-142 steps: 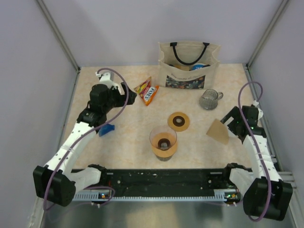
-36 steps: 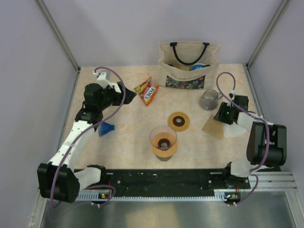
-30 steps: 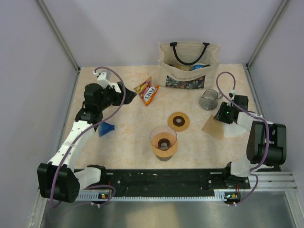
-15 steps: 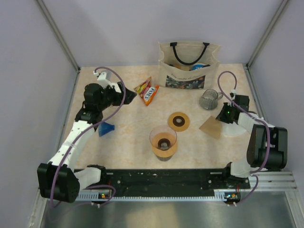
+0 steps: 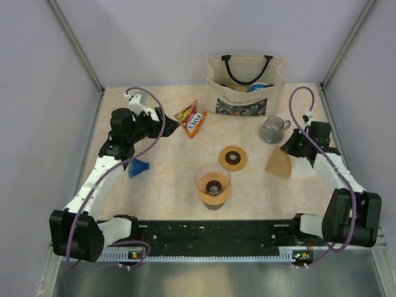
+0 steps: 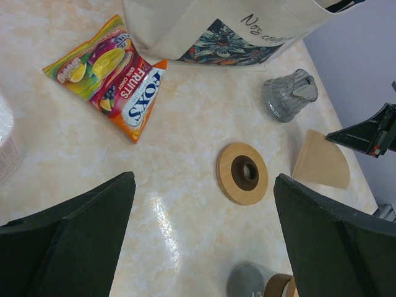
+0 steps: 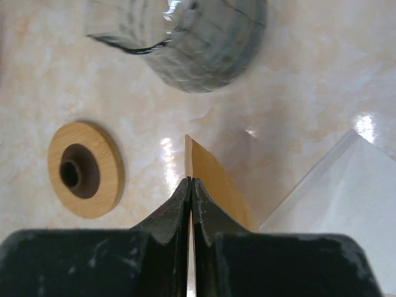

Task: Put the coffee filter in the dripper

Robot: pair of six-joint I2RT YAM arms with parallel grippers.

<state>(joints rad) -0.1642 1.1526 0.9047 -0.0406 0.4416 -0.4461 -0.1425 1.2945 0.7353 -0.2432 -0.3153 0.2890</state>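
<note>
The brown paper coffee filter (image 5: 279, 164) stands tilted up on edge at the right of the table, also seen as the filter (image 7: 218, 184) and the filter (image 6: 322, 163). My right gripper (image 5: 292, 148) is shut on its upper edge, jaws pressed together on the paper (image 7: 190, 180). The ribbed glass dripper (image 5: 272, 129) lies just beyond it, the dripper (image 7: 185, 37) close ahead of the fingers. My left gripper (image 5: 170, 124) hangs open over the back left, nothing between its fingers (image 6: 204, 179).
A wooden ring (image 5: 232, 158) lies mid-table, with a glass carafe with a wood collar (image 5: 213, 185) in front of it. A candy bag (image 5: 190, 117) and tote bag (image 5: 245, 83) are at the back. A white sheet (image 5: 303, 168) lies beside the filter. A blue object (image 5: 139, 167) is left.
My right gripper has closed on the filter's edge. The right arm swung inward. The left arm barely moved.
</note>
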